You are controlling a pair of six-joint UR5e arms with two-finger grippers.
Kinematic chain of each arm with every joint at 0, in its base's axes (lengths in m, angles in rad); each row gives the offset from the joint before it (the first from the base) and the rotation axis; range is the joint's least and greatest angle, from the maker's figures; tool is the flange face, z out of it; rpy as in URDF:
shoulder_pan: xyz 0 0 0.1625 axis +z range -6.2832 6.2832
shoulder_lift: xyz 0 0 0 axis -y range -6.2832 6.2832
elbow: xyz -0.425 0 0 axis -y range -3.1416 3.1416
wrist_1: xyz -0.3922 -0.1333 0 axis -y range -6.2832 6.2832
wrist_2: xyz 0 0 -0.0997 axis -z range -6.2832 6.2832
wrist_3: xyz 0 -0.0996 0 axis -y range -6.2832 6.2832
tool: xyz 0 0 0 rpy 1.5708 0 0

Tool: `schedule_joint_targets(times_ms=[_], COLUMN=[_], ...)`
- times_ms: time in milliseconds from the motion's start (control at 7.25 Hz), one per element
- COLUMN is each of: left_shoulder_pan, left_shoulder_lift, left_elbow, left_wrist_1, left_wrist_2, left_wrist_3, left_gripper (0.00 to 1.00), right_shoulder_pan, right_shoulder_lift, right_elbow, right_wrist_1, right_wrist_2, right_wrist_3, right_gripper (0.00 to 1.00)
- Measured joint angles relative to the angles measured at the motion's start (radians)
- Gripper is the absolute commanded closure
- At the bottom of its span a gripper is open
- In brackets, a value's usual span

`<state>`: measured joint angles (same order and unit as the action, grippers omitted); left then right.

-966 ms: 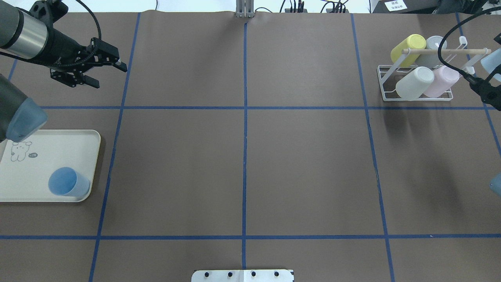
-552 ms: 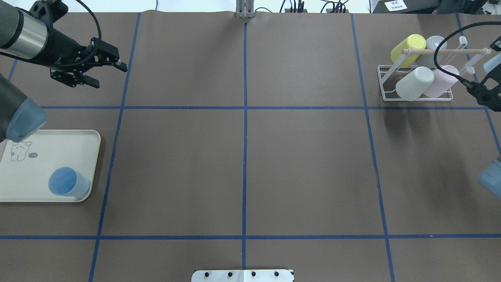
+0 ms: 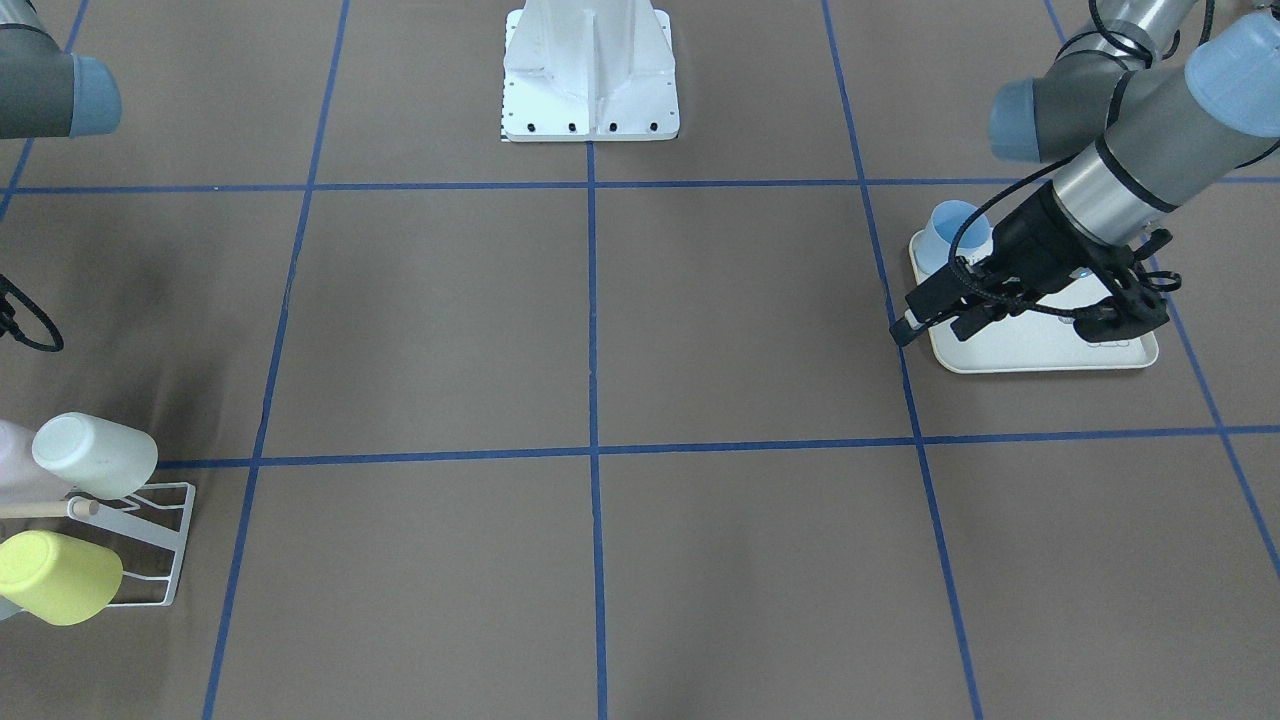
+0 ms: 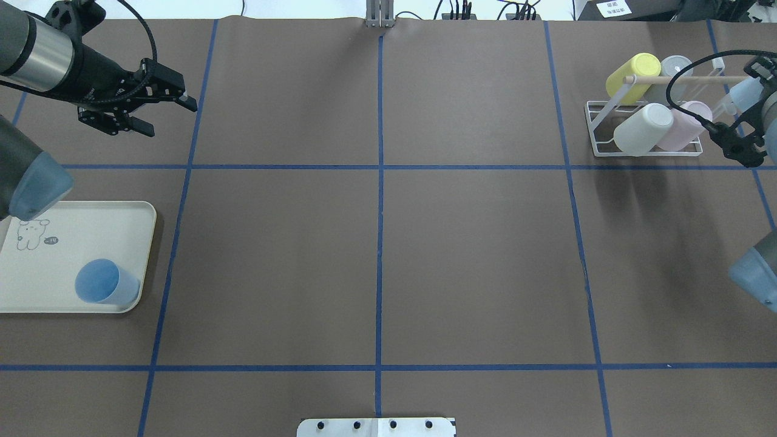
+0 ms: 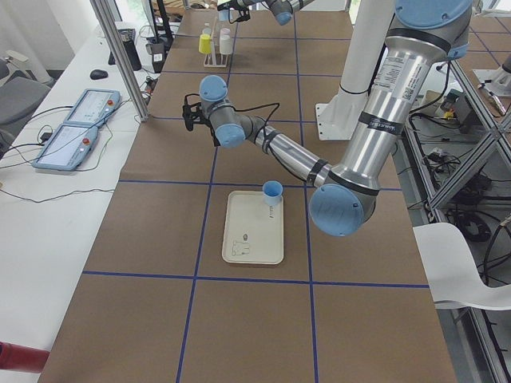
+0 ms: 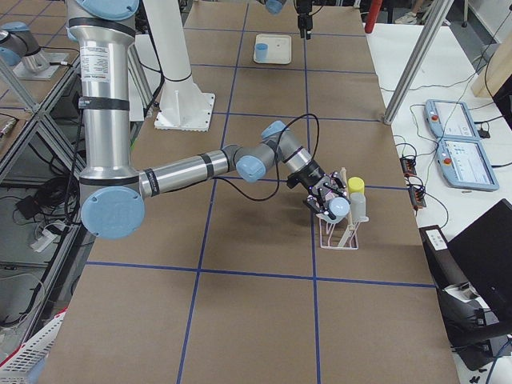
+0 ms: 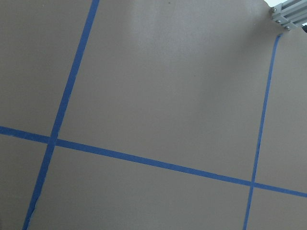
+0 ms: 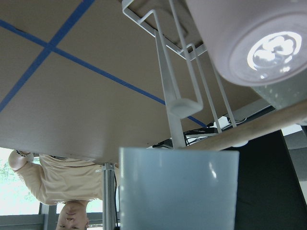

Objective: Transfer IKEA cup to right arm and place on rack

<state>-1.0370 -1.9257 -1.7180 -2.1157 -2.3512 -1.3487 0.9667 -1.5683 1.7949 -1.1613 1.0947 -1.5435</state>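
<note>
The brown tabletop (image 4: 473, 261) carries the rack (image 4: 598, 130) directly ahead of the right claw (image 6: 332, 200). The left claw (image 4: 170, 116) hangs released, well apart from it. The right claw is clenched on the IKEA cup (image 8: 177, 187). We judge the step to be seating it on the free prong (image 8: 181, 106) just beyond. We align the open end with that prong, keep clear of the pink cup (image 8: 249, 48) beside it, advance slowly, then release.

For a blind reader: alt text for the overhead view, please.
Far right, the right gripper holds a pale blue cup at the white rack. Far left, the left gripper hovers open; a blue cup stands on a cream tray.
</note>
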Motion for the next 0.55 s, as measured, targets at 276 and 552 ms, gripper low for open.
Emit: schedule_joint_targets(times_ms=[276,552], left_shoulder_pan=[0.000,0.001], left_shoulder_lift=[0.000,0.001], left_elbow=[0.000,0.000], left_wrist_1=[0.000,-0.001], left_wrist_2=[0.000,0.000], left_wrist_3=[-0.001,-0.001], left_gripper=[0.00,0.00], right_shoulder_pan=[-0.013,-0.022], right_shoulder_lift=[0.008,0.011], right_elbow=[-0.021,-0.038], right_wrist_1=[0.014,0.015], right_wrist_2=[-0.023,-0.028], right_wrist_3=[0.001,0.001], right_gripper=[0.60,0.55])
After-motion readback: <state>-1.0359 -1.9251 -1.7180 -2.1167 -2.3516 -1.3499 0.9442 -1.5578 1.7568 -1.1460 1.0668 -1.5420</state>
